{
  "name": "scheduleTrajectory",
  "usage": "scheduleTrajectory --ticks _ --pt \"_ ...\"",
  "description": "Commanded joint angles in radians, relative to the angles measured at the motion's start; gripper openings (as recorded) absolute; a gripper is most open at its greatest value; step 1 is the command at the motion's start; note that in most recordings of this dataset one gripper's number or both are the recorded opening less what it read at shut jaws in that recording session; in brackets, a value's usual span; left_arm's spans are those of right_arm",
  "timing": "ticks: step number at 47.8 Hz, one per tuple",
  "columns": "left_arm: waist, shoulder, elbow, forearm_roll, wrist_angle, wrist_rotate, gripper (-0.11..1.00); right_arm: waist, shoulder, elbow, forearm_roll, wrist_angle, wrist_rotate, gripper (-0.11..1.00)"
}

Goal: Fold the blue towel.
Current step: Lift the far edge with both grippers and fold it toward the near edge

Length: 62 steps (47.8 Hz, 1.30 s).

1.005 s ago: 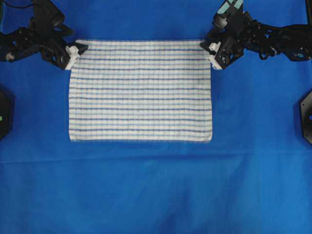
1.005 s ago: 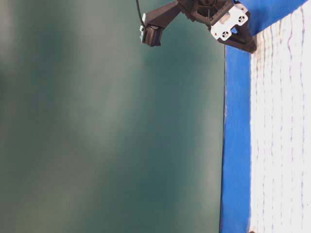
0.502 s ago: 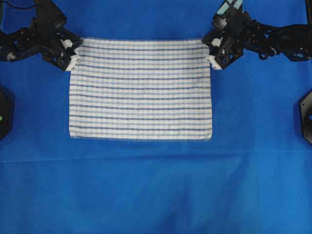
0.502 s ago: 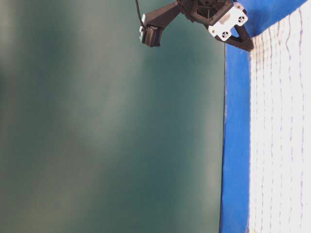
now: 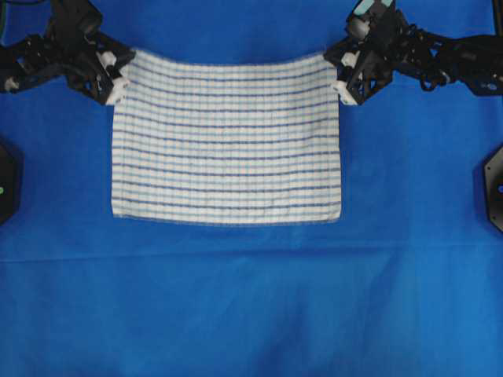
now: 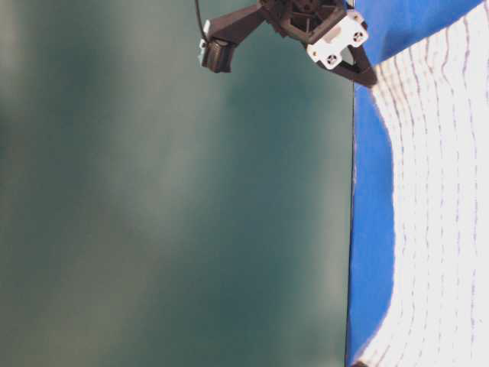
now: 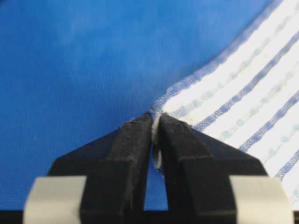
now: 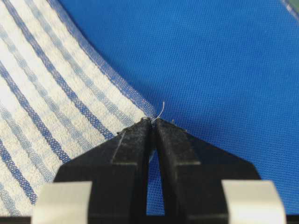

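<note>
Both far corners pinched. Left gripper (image 5: 118,76) is clamped on the far-left corner of the towel (image 5: 226,141); the left wrist view shows cloth caught between its pads (image 7: 135,140). Right gripper (image 5: 343,78) is clamped on the far-right corner, a loose thread poking out at the tips in the right wrist view.

The towel lies spread on the blue sheet (image 5: 251,306), roughly centred between the two arms. Its far edge sags in the middle between the two grips, so I read the corners as lifted clear of the sheet; the near edge lies flat on it.

Step, as I judge it: start of the first fold, corners gripped and raised. The next move calls for carrying both corners together over the towel towards its near edge, at matched height and pace so the edge doesn't skew, then releasing with the corners lined up.

Hard to make out:
- How much cloth each grip has; looks like only the tip, so slip is a risk.
- Table-level view is mostly blank green wall, one gripper (image 6: 353,63), a strip of towel.
- Arms cut off at frame edges.
</note>
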Motion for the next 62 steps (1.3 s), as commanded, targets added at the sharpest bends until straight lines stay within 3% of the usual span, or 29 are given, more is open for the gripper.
scheduleTrajectory --ticks 1,16,31,50,62 --pt "-0.002 -0.026 -0.014 0.003 -0.003 0.002 0.05 -0.006 -0.032 -0.018 -0.002 -0.009 0.002 0.06" --pt "-0.037 -0.054 0.003 0.003 0.034 -0.003 0.05 0.003 -0.060 -0.006 -0.002 -0.005 0.006 0.06" --pt "-0.124 -0.221 0.081 0.003 0.035 0.002 0.05 0.078 -0.218 0.074 0.000 -0.003 0.008 0.06" --pt "-0.321 -0.442 0.213 0.005 0.037 -0.005 0.05 0.252 -0.353 0.193 0.002 0.021 0.015 0.06" --pt "-0.472 -0.546 0.252 0.005 0.086 -0.021 0.05 0.388 -0.362 0.207 0.014 0.080 0.026 0.06"
